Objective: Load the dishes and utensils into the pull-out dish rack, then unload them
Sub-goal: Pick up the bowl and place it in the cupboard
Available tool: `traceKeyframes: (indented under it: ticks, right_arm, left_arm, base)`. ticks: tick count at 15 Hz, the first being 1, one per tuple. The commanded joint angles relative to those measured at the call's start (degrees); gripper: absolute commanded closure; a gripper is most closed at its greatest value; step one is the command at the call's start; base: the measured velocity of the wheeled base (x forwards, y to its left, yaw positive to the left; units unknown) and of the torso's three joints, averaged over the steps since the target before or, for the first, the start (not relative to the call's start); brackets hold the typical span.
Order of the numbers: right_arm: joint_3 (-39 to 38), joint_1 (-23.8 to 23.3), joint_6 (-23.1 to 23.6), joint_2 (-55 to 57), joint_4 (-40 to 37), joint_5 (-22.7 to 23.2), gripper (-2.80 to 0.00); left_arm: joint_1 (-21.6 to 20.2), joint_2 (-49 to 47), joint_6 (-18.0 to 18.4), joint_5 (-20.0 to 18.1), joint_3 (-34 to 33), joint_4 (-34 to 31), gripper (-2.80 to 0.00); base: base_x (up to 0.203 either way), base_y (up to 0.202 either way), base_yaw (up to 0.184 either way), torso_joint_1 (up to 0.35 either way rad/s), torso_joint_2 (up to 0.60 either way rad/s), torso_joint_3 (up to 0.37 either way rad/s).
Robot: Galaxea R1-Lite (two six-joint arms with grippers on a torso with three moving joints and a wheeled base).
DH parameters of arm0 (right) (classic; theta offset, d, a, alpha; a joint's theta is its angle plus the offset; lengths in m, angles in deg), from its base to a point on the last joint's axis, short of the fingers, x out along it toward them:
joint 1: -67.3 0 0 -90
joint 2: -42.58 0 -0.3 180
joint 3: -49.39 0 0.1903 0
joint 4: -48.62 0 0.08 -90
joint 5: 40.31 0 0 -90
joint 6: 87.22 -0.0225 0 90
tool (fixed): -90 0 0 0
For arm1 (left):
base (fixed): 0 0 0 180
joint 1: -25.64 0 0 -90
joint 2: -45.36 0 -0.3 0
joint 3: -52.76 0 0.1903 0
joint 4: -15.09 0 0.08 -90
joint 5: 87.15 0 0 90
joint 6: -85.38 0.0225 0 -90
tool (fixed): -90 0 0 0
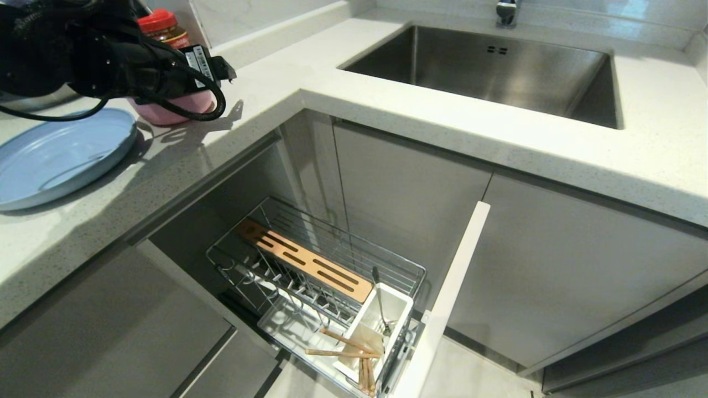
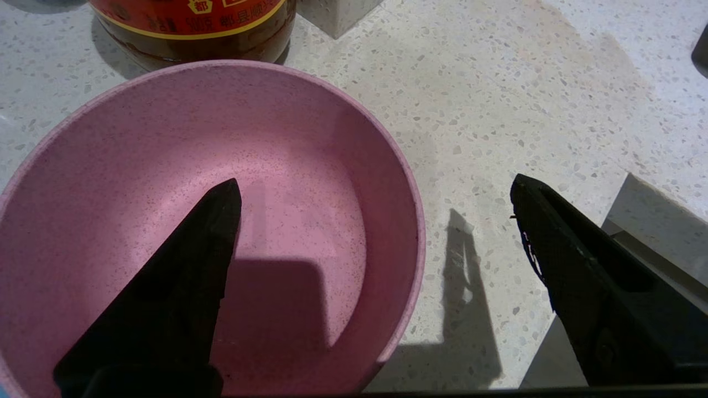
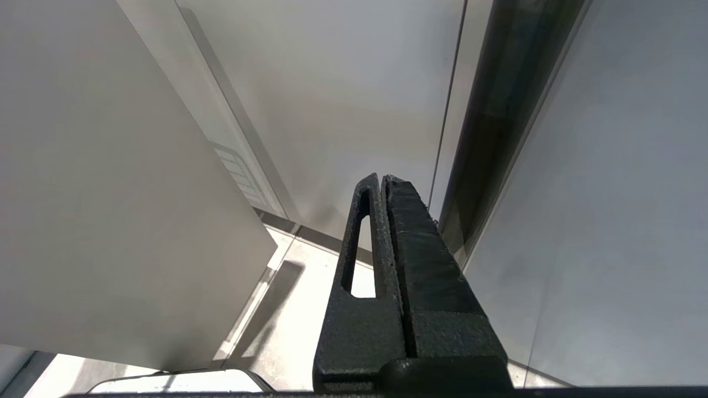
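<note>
The pink bowl [image 1: 166,113] [image 2: 182,210] stands on the counter beside the light-blue plate [image 1: 55,155]. My left gripper [image 2: 373,185] hangs open just above it. One finger [image 2: 182,287] is over the bowl's inside and the other finger [image 2: 581,265] is over the bare counter, so the rim lies between them untouched. Below, the pull-out dish rack [image 1: 310,265] is drawn out. The wooden chopsticks [image 1: 345,345] lie at its front end, and a slim metal utensil [image 1: 379,301] stands in the white cutlery cup [image 1: 395,309]. My right gripper [image 3: 381,179] is shut on nothing, low by the cabinet fronts.
A red-lidded sauce jar [image 1: 161,26] [image 2: 193,27] stands right behind the bowl. The steel sink [image 1: 498,72] is set in the counter at the back right. The rack's white front panel [image 1: 451,293] juts out beside the grey cabinet doors [image 1: 553,265].
</note>
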Motion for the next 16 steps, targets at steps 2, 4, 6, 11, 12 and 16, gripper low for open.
traceKeyframes:
  ticks: [2, 4, 6, 11, 12, 16]
  right_arm:
    - [0.00, 0.00, -0.03, -0.20, 0.04, -0.01, 0.00]
    - [0.00, 0.00, -0.03, -0.29, 0.04, -0.01, 0.00]
    - [0.00, 0.00, -0.03, -0.29, 0.04, -0.01, 0.00]
    - [0.00, 0.00, -0.03, -0.28, 0.04, -0.01, 0.00]
    - [0.00, 0.00, -0.03, -0.28, 0.04, -0.01, 0.00]
    - [-0.08, 0.00, -0.03, -0.29, 0.04, -0.01, 0.00]
  left_arm:
    - [-0.47, -0.35, 0.05, 0.06, 0.02, 0.14, 0.00]
    - [-0.48, -0.31, -0.04, 0.10, 0.02, 1.23, 0.00]
    - [-0.48, -0.26, -0.04, 0.10, 0.02, 1.32, 0.00]
    - [-0.50, 1.03, -1.31, 0.15, 0.02, 2.99, 0.00]
    - [-0.62, 1.63, -2.20, 0.15, 0.02, 3.15, 0.00]
    - [-0.82, 4.87, -4.31, 0.40, -0.06, 2.62, 0.00]
  base:
    - [0.000, 0.000, 0.000, 0.000, 0.00, 0.000]
    - [0.000, 0.000, 0.000, 0.000, 0.00, 0.000]
    - [0.000, 0.000, 0.000, 0.000, 0.00, 0.000]
    - [0.000, 0.000, 0.000, 0.000, 0.00, 0.000]
    - [0.000, 0.000, 0.000, 0.000, 0.00, 0.000]
    - [0.000, 0.000, 0.000, 0.000, 0.00, 0.000]
